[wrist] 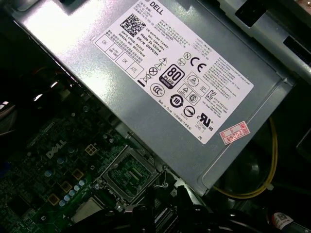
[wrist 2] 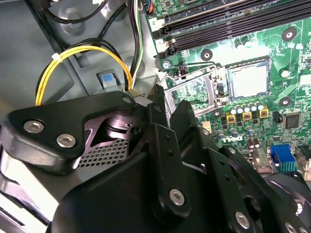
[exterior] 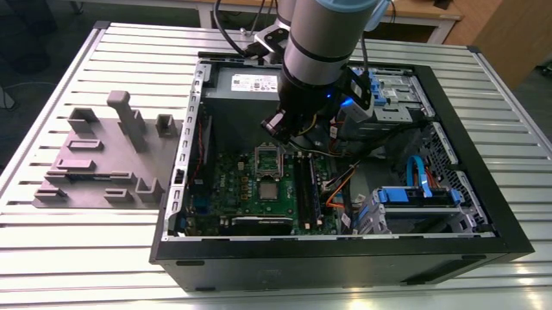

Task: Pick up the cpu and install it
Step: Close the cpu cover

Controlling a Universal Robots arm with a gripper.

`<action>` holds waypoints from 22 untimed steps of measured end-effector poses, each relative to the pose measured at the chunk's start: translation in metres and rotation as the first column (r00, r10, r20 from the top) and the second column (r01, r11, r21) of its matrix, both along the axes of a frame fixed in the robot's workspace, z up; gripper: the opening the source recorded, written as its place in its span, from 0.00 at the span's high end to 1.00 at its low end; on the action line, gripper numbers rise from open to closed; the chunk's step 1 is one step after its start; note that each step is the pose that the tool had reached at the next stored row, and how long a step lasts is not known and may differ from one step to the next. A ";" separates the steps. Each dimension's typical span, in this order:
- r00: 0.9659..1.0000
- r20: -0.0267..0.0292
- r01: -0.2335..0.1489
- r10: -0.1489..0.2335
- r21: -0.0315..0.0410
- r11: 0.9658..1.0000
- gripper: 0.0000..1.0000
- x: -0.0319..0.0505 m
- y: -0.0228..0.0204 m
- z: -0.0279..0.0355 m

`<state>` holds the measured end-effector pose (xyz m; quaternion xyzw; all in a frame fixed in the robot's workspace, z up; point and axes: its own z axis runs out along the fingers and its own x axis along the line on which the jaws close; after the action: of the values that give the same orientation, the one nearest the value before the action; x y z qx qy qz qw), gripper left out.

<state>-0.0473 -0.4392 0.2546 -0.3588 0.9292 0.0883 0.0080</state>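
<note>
one robot arm reaches down into an open computer case that lies on a slatted metal tabletop in the exterior view. the gripper hangs low over the green motherboard, just in front of the grey power supply. the gripper is partly open, but we cannot tell whether it carries anything. the cpu, a small shiny square, lies flat on the board. between it and the gripper sits the raised socket frame with its dark centre. a mauve-grey plastic tray rests on the tabletop, well apart, toward the exterior view's left.

in the second wrist view, the gripper's black body takes up the foreground. past it we see the socket frame tipped open and, just beside it, the cpu lying level. a yellow cable loops by the case wall.

in the first wrist view, the labelled power supply takes up most of the picture. the socket frame sits below it, and the pale cpu peeks in next to that.

we judge the cpu to be light, stiff and thin, with a smooth top that could slip. it looks delicate, so the safest hold is probably a gentle one across two opposite edges, kept level.
</note>
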 end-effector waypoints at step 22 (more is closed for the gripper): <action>1.000 0.000 0.000 0.000 0.000 1.000 0.58 0.0000 0.0000 0.0006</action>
<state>-0.0474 -0.4392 0.2551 -0.3588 0.9292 0.0883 0.0081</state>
